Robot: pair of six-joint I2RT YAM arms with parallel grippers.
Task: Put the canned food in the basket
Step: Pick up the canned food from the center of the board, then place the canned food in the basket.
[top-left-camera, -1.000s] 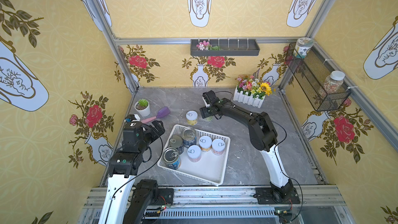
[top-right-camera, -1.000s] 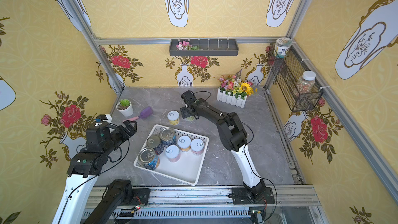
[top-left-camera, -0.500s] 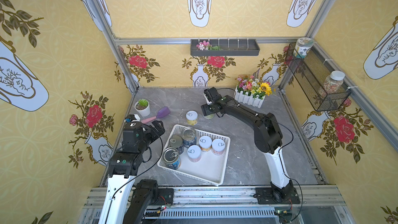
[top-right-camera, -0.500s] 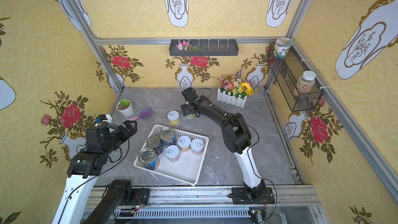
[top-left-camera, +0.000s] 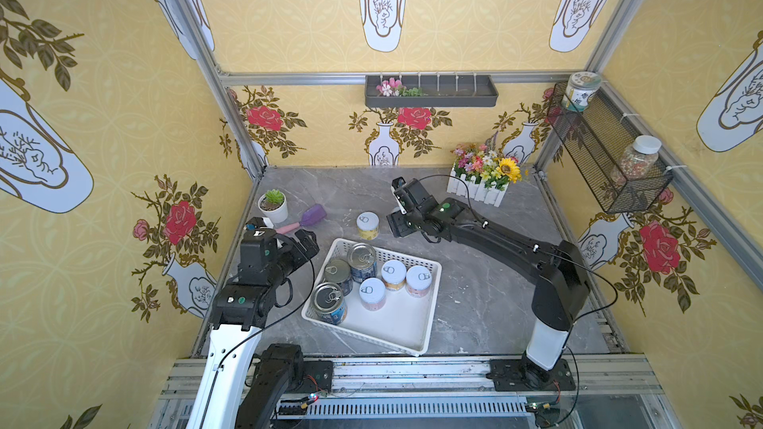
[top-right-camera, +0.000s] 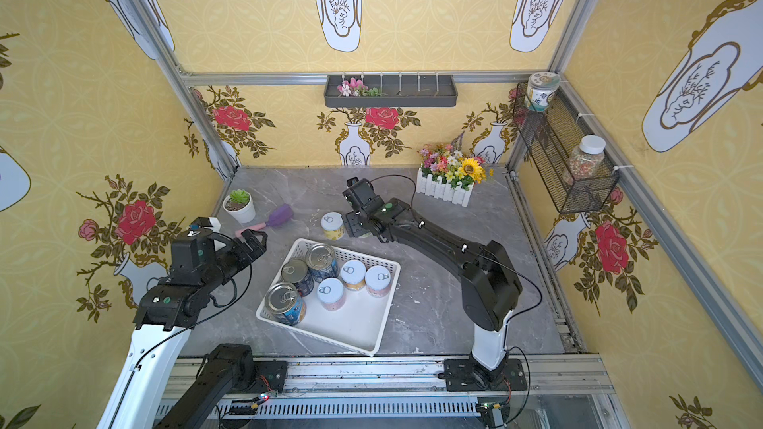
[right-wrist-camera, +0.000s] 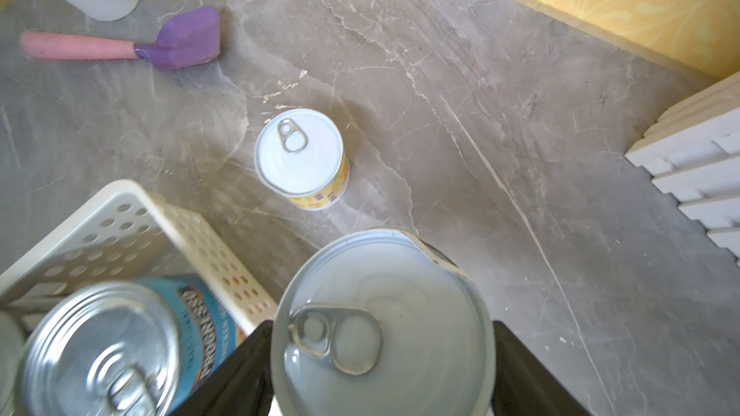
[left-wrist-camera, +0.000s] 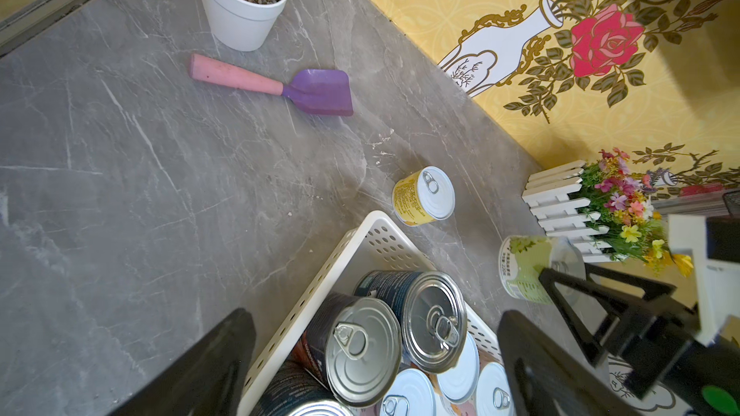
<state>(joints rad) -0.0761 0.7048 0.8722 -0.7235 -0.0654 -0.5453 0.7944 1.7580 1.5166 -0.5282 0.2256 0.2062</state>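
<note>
Near centre: shallow white perforated plastic basket (top-left-camera: 398,317) on the grey marbled surface (top-left-camera: 475,303). It holds six upright cans toward its far-left end: three silver-topped cans (top-left-camera: 361,257) and three white-lidded cans (top-left-camera: 393,272).

Left hand (top-left-camera: 305,243) hangs just left of the basket, jaws wide apart, empty.

Just beyond the basket's far rim, a yellow-labelled white-lidded can (top-left-camera: 367,224) stands upright on the surface. Immediately right of it, the right hand (top-left-camera: 398,225) clamps a green-labelled white-lidded can (left-wrist-camera: 524,268).
</note>
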